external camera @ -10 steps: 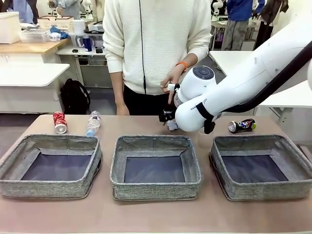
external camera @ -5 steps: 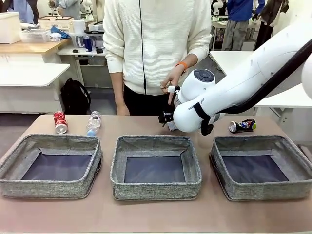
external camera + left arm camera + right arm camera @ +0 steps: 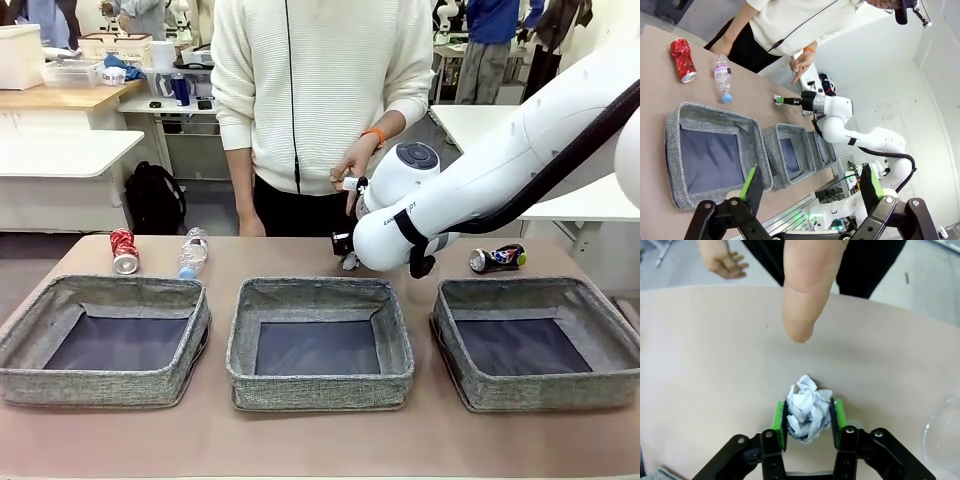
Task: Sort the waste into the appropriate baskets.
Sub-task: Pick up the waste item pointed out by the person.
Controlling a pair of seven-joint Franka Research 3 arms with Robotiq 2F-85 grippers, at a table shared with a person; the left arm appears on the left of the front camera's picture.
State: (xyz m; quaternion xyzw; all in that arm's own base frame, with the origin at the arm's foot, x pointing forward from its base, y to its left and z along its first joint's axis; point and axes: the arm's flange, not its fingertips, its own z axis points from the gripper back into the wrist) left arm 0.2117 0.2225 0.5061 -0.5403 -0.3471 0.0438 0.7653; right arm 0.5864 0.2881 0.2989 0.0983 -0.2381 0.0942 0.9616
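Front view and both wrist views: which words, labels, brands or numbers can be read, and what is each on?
No text can be quoted with confidence.
right arm: small dark lettering, too small to read.
red crushed can: print blurred.
clear plastic bottle: label blurred.
dark multicoloured crushed can: print unreadable.
crumpled white paper ball: no print seen.

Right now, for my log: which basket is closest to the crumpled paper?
The middle basket: the paper ball, in the right gripper, lies just beyond its far wall.
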